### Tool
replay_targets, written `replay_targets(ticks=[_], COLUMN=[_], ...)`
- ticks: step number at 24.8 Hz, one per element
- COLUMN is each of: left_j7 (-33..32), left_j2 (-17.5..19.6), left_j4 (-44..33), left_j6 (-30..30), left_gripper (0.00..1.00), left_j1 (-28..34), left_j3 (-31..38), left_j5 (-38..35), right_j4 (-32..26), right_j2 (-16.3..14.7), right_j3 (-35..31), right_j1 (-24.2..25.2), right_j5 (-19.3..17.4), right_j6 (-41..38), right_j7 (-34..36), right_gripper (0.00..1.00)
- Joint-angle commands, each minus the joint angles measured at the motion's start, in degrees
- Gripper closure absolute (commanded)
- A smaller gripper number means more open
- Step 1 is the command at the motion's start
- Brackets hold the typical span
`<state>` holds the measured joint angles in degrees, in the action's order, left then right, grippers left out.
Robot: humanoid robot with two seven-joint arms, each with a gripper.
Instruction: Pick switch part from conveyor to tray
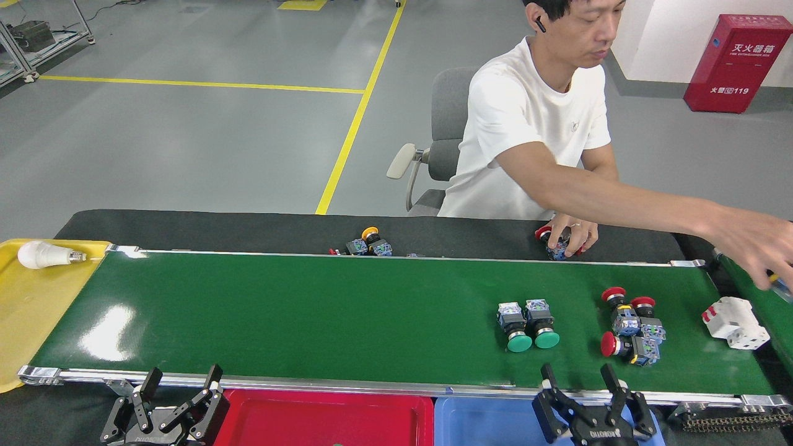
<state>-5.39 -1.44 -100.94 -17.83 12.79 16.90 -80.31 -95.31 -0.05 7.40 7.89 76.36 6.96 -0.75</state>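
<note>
The right hand (591, 384) hangs at the near silver rail of the long glossy dark-green conveyor (310, 316), above the blue plastic tray (489, 421). Its two black fingers stand apart and hold nothing. The left hand (179, 390) is also spread and empty, beside the red plastic tray (322, 418).

Just beyond the right hand and a little to its left, a pair of green-capped push-button switch parts (526, 323) lies side by side on the belt, the round caps pointing toward the hand. Beyond it to the right lies a cluster of three red-capped switch parts (632, 328), touching each other, and further right a white plastic block (734, 322).

I judge a switch part to be light, stiff and hard plastic. The round cap is smooth and may slip; the square contact block behind it gives flat sides, so this seems the better place to grip. The two green parts touch, so a finger may push the neighbour.

A person's arm (619, 198) reaches across, far right of the hand.
</note>
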Motion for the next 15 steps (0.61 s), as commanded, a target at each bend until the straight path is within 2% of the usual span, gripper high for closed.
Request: replay_targets(ticks=[1,7,12,15], left_j7=[0.55,0.55,0.47,0.47], left_j2=[-0.06,0.03,0.29,0.38], left_j4=[-0.75,-0.66,-0.66,-0.57], left_j6=[0.16,0.16,0.16,0.16], left_gripper=[0.0,0.0,0.0,0.0], left_j1=[-0.57,-0.66,-0.66,-0.66], left_j3=[-0.02,-0.2,-0.29,-0.29], left_j5=[-0.02,-0.2,-0.29,-0.29], right_j4=[1.88,4.96,11.99,15.86], right_j2=[0.14,1.46,2.87,3.75], right_j3=[1.74,3.84,4.99,4.99], right_j1=[-2.0,-6.57,-12.72,-16.06], right_j5=[1.25,1.95,2.56,2.21], right_j6=[2.98,3.68,3.77,3.59], right_j7=[-1.88,-3.99,-4.96,-5.31], right_gripper=[0.01,0.02,0.04,0.14])
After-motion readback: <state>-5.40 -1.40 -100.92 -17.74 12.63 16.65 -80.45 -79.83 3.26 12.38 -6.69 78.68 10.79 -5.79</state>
